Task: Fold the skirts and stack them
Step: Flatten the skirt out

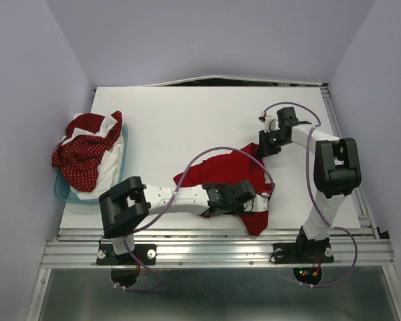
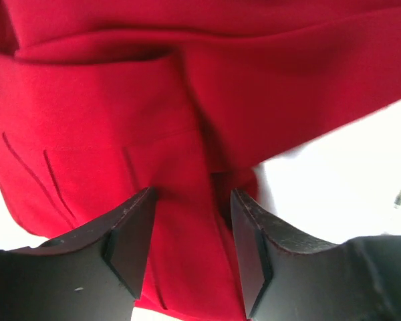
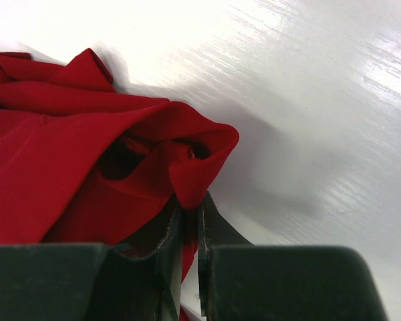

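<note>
Right claw (image 3: 187, 215) is clenching the red skirt (image 1: 244, 167) far corner; left claw (image 2: 192, 200) is gaping over the near fold, skirt stretching between the 2.

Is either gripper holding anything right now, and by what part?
The right gripper pinches the red skirt at a bunched edge; the left gripper is open over it.

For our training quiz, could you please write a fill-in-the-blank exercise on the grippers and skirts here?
The right gripper has its fingers ___ on a corner of the red skirt.
The left gripper holds its fingers ___ over a fold of that skirt.
The dotted skirt lies in the teal tub at the ___ edge of the table.
Missing words: shut; open; left.
</note>
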